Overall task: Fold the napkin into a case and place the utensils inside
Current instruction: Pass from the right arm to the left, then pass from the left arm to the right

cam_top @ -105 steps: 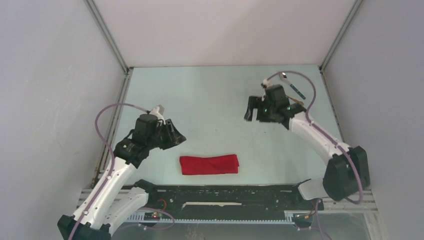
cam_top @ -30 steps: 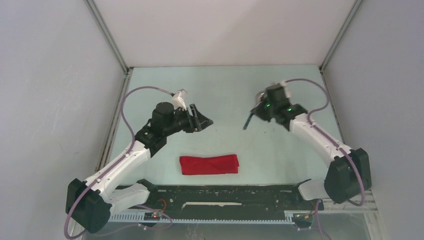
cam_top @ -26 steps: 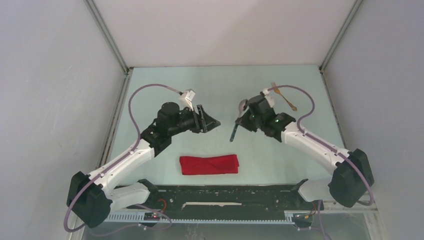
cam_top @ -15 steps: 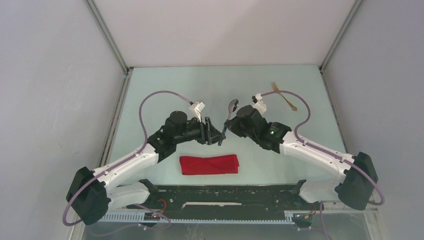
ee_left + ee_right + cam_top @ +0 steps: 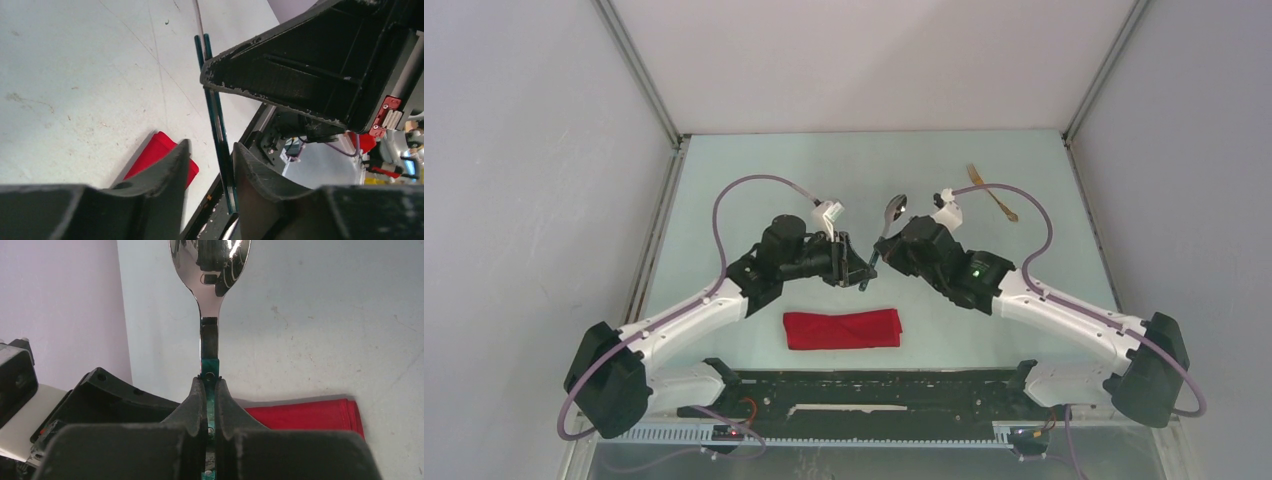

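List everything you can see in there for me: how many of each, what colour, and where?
case: one, bright red, a flat folded strip on the table, front centre.
spoon: one, silver bowl with teal handle, gripped between the two arms.
fork: one, gold-bronze, lying on the table at the far right.
table: one, pale green-white, under everything.
walls: three, grey-white, around the table.
rail: one, black, along the near edge.
left arm: one, white and black; jaws open either side of the spoon's handle.
right arm: one, white and black; jaws shut on the spoon's handle.
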